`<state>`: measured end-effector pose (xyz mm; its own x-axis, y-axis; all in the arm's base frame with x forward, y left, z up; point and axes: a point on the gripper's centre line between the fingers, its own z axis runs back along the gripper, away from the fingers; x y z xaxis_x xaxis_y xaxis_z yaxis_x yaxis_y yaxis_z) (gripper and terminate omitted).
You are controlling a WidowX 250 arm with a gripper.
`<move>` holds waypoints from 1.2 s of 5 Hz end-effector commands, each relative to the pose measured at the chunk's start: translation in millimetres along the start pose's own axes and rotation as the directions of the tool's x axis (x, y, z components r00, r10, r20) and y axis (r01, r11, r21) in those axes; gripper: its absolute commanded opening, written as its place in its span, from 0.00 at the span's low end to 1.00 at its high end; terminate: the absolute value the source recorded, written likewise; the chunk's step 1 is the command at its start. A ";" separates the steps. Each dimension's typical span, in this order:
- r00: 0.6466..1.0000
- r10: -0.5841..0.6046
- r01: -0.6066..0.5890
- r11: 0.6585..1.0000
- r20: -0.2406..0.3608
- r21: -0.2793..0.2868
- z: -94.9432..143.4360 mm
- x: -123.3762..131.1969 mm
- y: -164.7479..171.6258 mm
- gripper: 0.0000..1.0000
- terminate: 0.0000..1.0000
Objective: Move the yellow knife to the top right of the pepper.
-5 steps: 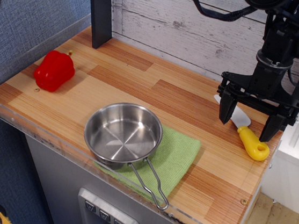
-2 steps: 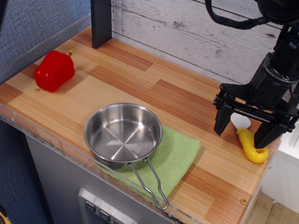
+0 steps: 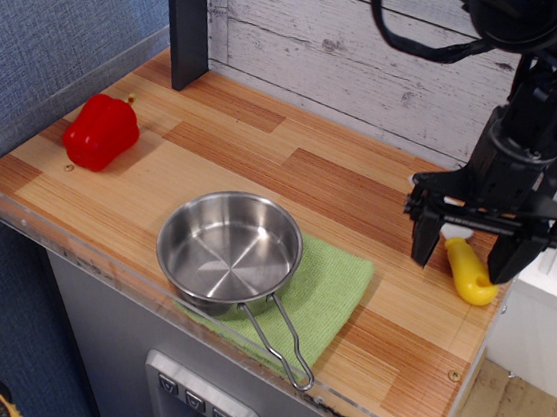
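- The black two-fingered hand hangs from a dark arm over the right edge of the striped wooden surface, its fingers spread wide and pointing down.
- The small toy knife with a chunky yellow plastic handle lies flat on the surface near the right edge, between the two fingers; the handle shows in the gap and a little of the pale blade peeks out under the hand's crossbar.
- The left finger stands clear of the handle; the right finger is just beside the handle's end, and whether it touches cannot be told. The hand grips nothing.
- The glossy red bell pepper sits near the left edge, well apart from the knife, towards the far-left corner.
- A round stainless-steel pan with a wire handle rests at the front edge, partly on a folded green cloth.
- A dark upright post stands at the back-left corner, against a whitewashed plank wall.
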<state>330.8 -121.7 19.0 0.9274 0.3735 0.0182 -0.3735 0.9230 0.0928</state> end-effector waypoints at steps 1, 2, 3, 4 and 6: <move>0.995 0.056 -0.049 0.995 0.085 -0.083 22.1 11.6 0.1 1.00 0.00; 0.996 0.039 -0.035 0.998 0.077 -0.048 8.6 7.5 -0.5 1.00 0.00; 0.999 -0.008 0.007 1.000 0.052 0.018 -19.2 -1.2 3.7 1.00 0.00; 0.997 -0.042 0.038 0.997 0.057 0.069 -32.1 -5.7 7.0 0.00 0.00; 0.980 -0.187 0.179 0.978 0.068 0.103 -23.5 -7.5 17.3 0.00 0.00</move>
<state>325.5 -114.2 5.0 0.9802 0.1736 0.0950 -0.1875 0.9682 0.1653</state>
